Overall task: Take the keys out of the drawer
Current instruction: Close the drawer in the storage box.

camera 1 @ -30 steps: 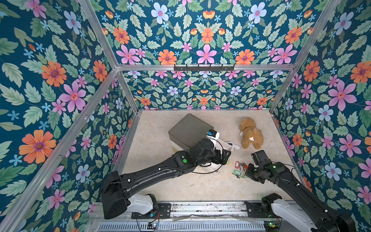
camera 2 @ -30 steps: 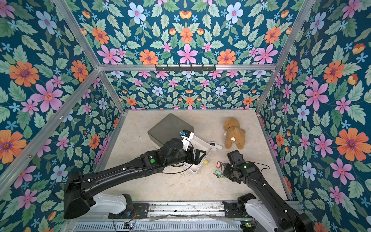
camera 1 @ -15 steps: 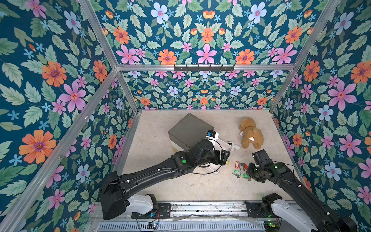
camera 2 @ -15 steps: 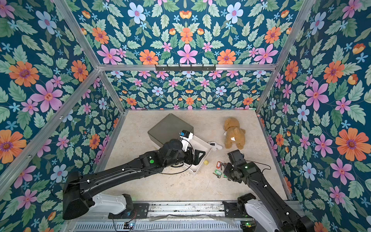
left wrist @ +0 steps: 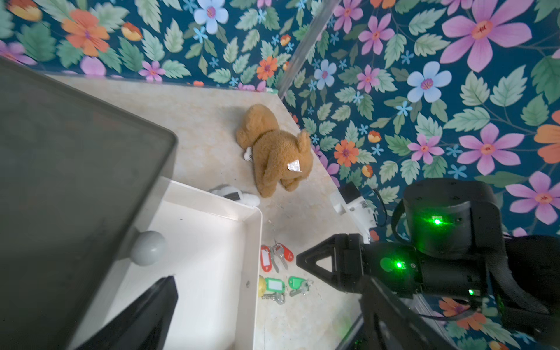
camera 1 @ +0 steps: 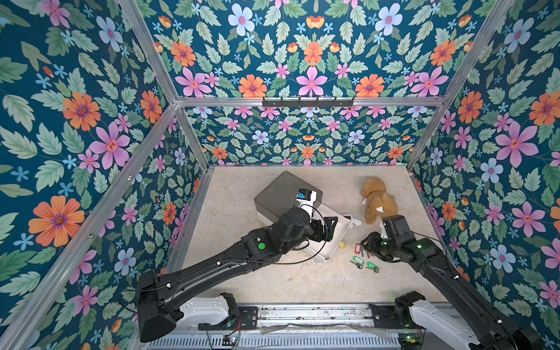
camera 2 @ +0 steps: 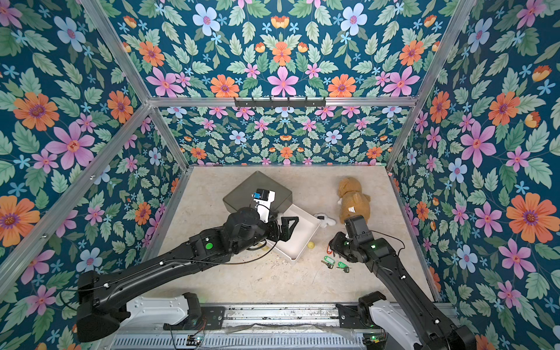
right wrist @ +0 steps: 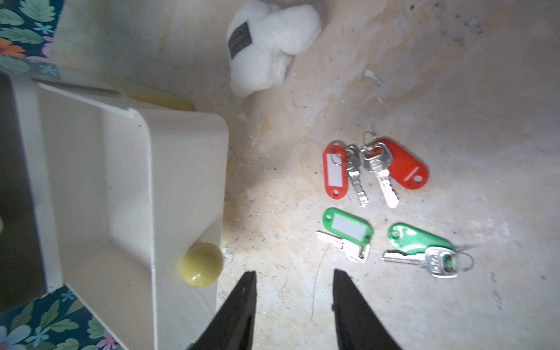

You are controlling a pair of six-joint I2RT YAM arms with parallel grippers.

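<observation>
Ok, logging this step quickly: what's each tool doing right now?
Left tool: open, empty, over the drawer.
Right tool: open, empty, near the keys.

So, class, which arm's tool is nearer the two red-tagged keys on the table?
Right. The right tool sits open just beside the red-tagged keys; the left tool is over the white drawer, farther away.

Keys (right wrist: 380,177) on table (right wrist: 454,91) beside drawer (right wrist: 169,181)

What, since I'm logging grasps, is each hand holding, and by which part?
Nothing visible. The right hand is open and empty near the keys on the table; the left hand over the white drawer shows nothing held.
</observation>
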